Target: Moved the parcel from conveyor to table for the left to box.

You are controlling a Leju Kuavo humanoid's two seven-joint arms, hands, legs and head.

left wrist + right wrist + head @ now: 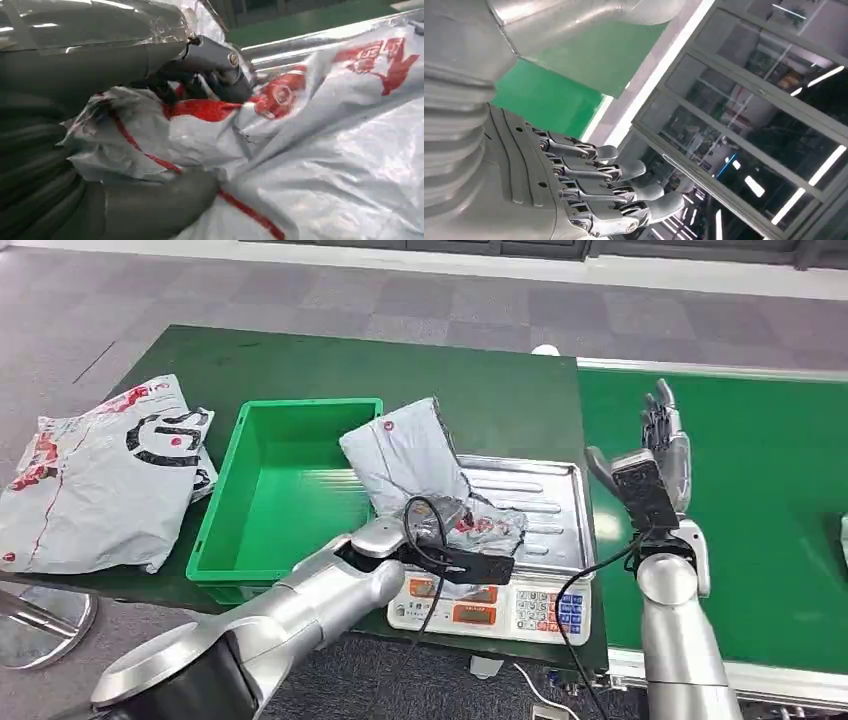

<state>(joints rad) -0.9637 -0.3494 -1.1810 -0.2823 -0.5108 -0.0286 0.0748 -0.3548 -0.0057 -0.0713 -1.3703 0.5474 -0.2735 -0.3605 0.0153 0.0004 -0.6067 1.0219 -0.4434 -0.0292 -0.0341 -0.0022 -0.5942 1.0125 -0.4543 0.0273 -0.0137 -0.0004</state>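
Observation:
A grey plastic parcel (415,465) with red print stands tilted between the green box (285,495) and the steel tray of the scale (540,505). My left hand (455,530) grips its lower crumpled end. In the left wrist view my thumb and fingers (215,70) pinch the parcel (310,150) film. My right hand (665,445) is raised over the green conveyor (770,500), fingers straight and apart, holding nothing. The right wrist view shows the same spread fingers (619,192).
A pile of grey mailer bags (100,475) lies at the table's left end. The scale's keypad (500,605) faces me at the front edge. A white parcel edge (843,540) shows at the conveyor's far right. A round stool base (40,620) stands on the floor.

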